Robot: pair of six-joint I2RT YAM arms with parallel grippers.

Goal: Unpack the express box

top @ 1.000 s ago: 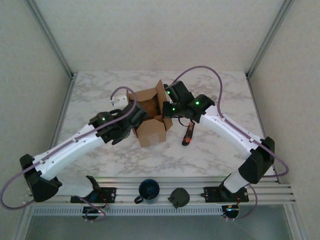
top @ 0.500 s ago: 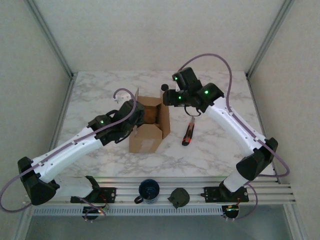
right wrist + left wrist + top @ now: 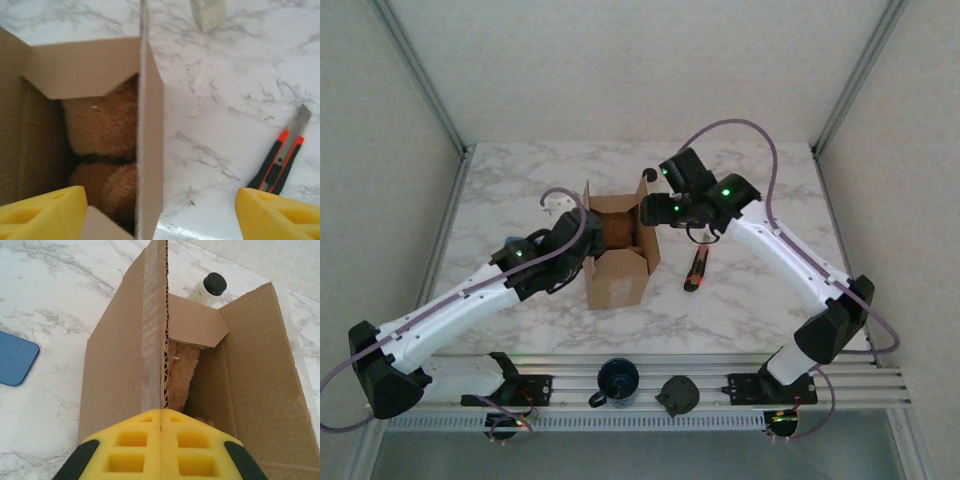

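Marble tabletop; pale walls; express box

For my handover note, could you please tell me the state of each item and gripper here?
express box: upright, top flaps open.
plush toy: inside the box.
utility knife: lying on the table, blade out.
bottle: cap on.
left gripper: shut on a box flap.
right gripper: open, straddling the opposite flap.
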